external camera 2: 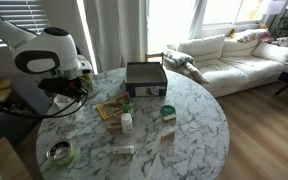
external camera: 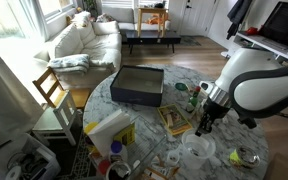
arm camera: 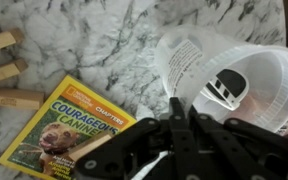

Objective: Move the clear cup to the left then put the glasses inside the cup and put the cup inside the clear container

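The clear cup (arm camera: 259,65) stands on the marble table at the right of the wrist view, its wide whitish rim facing the camera. Inside it lie the glasses (arm camera: 224,88), white with dark lenses. My gripper (arm camera: 185,105) comes in from the bottom edge. Its black fingers are pressed together at the cup's near-left rim, pinching the thin wall. In an exterior view the gripper (external camera: 202,127) points down over the cup (external camera: 196,150) near the table's front edge. A dark open rectangular box (external camera: 137,85) sits further back on the table, and it also shows from the opposite side (external camera 2: 146,77).
A yellow magazine (arm camera: 69,125) lies just left of the gripper, with wooden blocks (arm camera: 9,98) beyond it. A small white bottle (external camera 2: 127,122), a green item (external camera 2: 167,112) and a bowl (external camera 2: 59,152) stand on the round table. A wooden chair (external camera: 52,90) is at the table's edge.
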Motion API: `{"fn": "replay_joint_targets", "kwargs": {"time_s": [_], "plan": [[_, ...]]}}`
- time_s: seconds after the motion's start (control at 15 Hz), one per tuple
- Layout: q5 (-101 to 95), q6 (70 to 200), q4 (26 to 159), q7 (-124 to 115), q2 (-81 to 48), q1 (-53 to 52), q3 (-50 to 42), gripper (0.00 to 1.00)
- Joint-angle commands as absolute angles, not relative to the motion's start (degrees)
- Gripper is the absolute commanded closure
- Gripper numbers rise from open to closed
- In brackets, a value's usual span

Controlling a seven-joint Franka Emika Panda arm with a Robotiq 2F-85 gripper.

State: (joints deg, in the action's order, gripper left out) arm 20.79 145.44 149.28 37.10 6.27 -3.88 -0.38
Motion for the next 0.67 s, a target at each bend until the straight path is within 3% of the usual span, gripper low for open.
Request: {"fn": "replay_joint_targets", "kwargs": {"time_s": [0.0, 0.33, 0.6], "plan": [[17.31, 138.18, 144.93, 36.73, 8.75, -4.12, -0.53, 0.99], [15.19, 122.34, 132.89, 39.38, 10.76, -4.82, -0.74, 0.99], [19.86, 119.61, 123.28, 42.42, 7.31, -6.06, -0.72, 0.99]]}}
